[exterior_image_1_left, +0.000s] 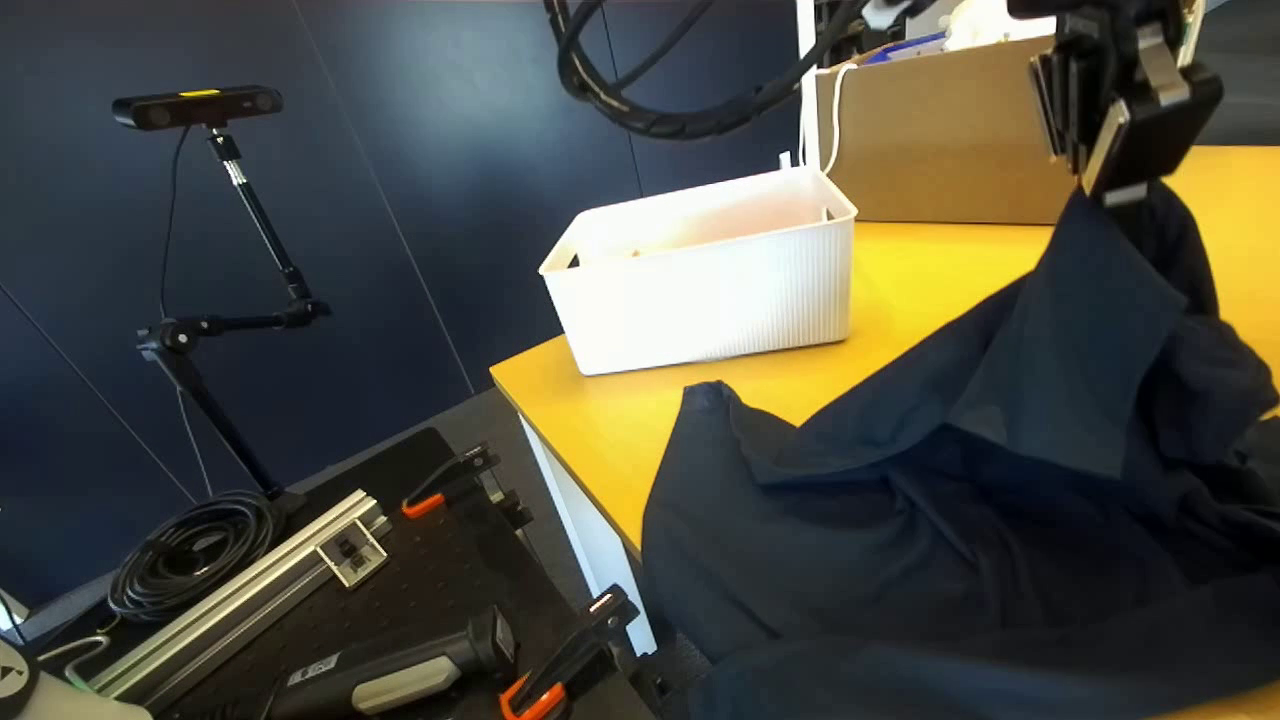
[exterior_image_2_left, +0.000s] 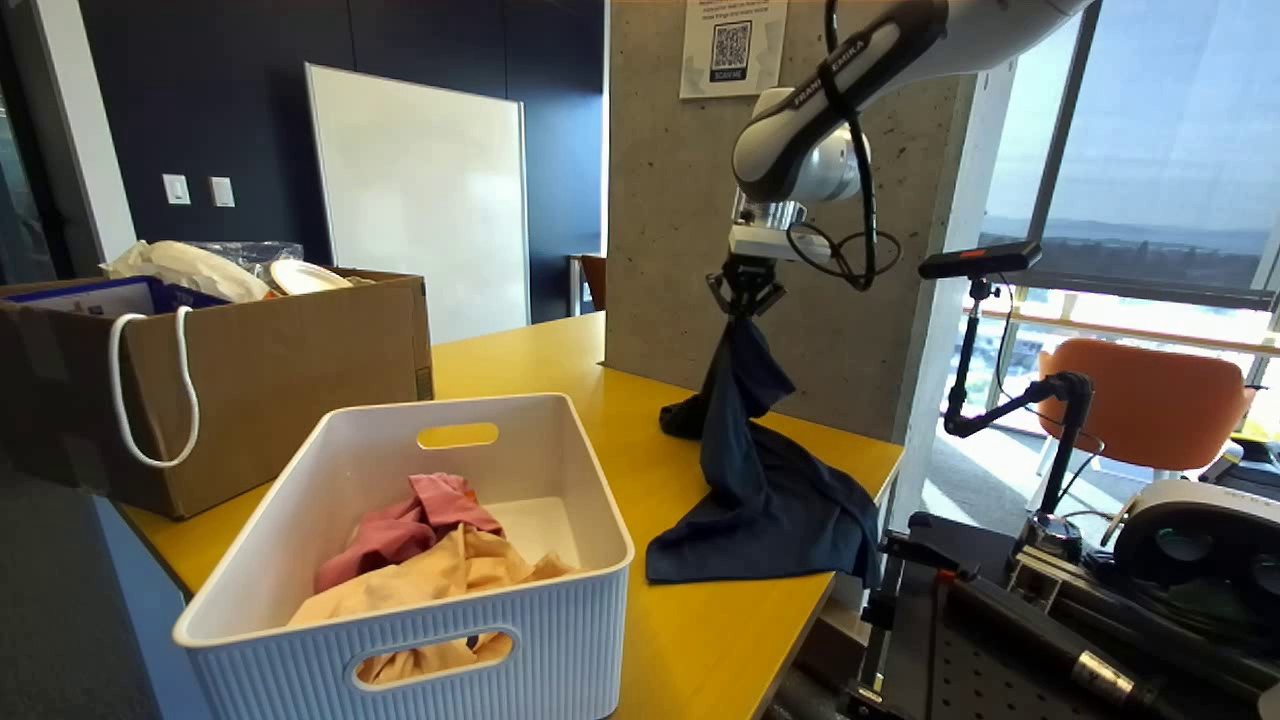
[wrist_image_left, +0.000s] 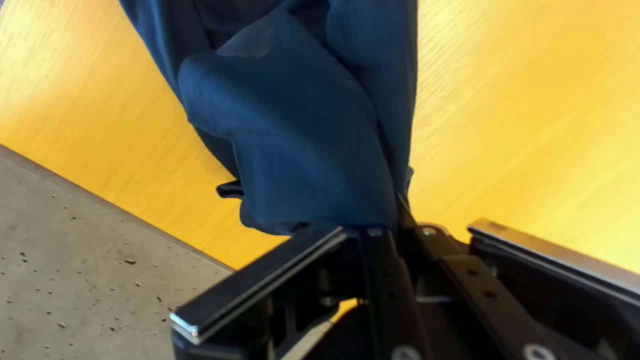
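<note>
Dark blue cloth hung from the robot's gripper, which was pinched tight on a bunched bit at the top. The rest lay in soft folds on the yellow table, with a bit drooping over the edge. Near it stood a white bin with a pink cloth and a peach cloth inside. I saw a big brown box just beside the bin.

2 white wall switches sit beside a whiteboard, beyond a cardboard box.
</note>
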